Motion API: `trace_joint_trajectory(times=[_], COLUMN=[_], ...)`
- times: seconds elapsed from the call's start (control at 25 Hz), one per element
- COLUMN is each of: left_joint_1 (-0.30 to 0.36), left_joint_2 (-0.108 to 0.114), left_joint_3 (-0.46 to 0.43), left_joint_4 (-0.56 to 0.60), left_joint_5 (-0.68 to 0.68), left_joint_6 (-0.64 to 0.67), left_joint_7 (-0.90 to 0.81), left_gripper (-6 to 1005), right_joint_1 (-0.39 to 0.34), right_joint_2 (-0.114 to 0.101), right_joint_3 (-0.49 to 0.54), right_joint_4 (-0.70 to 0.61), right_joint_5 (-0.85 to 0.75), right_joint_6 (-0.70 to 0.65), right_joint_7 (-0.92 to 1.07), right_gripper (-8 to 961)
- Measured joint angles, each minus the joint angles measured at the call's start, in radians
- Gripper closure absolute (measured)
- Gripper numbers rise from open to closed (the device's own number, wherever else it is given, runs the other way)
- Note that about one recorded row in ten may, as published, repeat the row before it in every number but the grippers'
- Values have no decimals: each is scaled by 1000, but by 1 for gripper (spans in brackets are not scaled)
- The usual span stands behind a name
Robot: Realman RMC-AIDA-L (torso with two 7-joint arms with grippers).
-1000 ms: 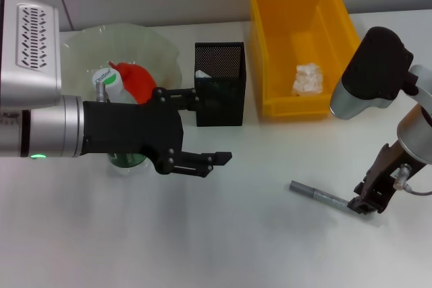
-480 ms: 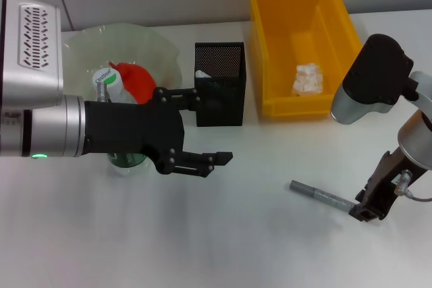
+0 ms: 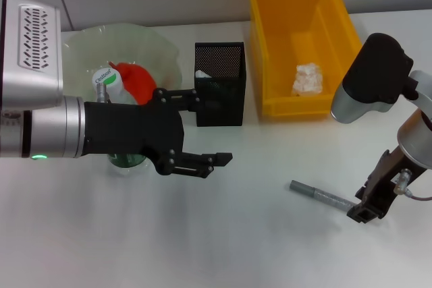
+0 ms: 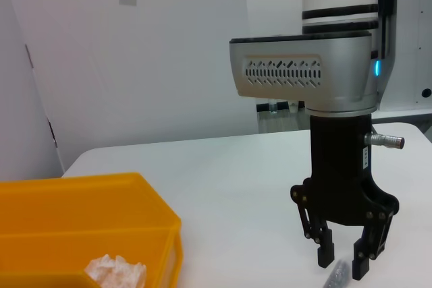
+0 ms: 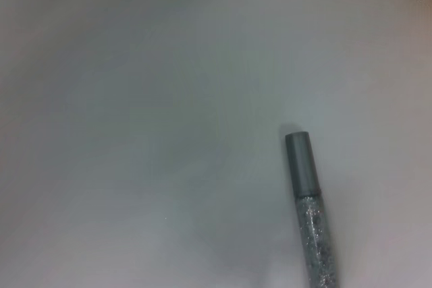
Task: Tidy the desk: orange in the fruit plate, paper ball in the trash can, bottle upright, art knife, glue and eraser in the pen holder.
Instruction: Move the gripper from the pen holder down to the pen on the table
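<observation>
Step in hand: picking up the grey stick-shaped item, probably the glue or the art knife; which one I cannot tell.
Grey stick [image 3: 320,196]: lies flat on the white bench [image 3: 223,241], well apart from the black mesh pen holder [image 3: 219,92]. The right wrist view shows a plain cap end and a glittery body [image 5: 312,224].
Right pincer [image 3: 364,206]: low over the far end of the grey stick, its jaws apart on either side of that end and not yet clamped on it, as the left wrist view shows [image 4: 344,255].
Left pincer [image 3: 196,129]: jaws spread, holding nothing, hovering in front of the pen holder and idle.
Already tidy, by the look of it: paper ball [image 3: 308,79] in the yellow bin [image 3: 270,45]; red object on the green plate [image 3: 145,42]; bottle [image 3: 108,84] standing just beside it.
Next move calls for: closing the jaws squarely on the thin stick, which may roll, then lifting it, carrying it to the pen holder and dropping it end first into the opening.
</observation>
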Motion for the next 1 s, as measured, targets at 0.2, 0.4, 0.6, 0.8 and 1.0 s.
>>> trace_joint_trajectory(times=[0.2, 0.4, 0.6, 0.8, 1.0], left_joint_1=[0, 0, 2, 3, 5], left_joint_2=[0, 0, 0, 0, 0], left_joint_3=[1, 1, 1, 3, 3], left_joint_4=[0, 0, 0, 0, 0], left_joint_5=[0, 0, 0, 0, 0], left_joint_6=[0, 0, 0, 0, 0], left_joint_7=[0, 0, 0, 0, 0], left_gripper=[186, 186, 186, 186, 186], right_joint_1=[1, 1, 2, 8, 8], right_joint_2=[0, 0, 0, -1, -3], right_joint_3=[0, -1, -1, -1, -1], right_joint_4=[16, 26, 28, 44, 50], right_joint_5=[0, -4, -6, -7, -8], right_joint_6=[2, 11, 15, 21, 28], right_joint_7=[1, 3, 3, 4, 4], right_gripper=[602, 611, 614, 615, 616])
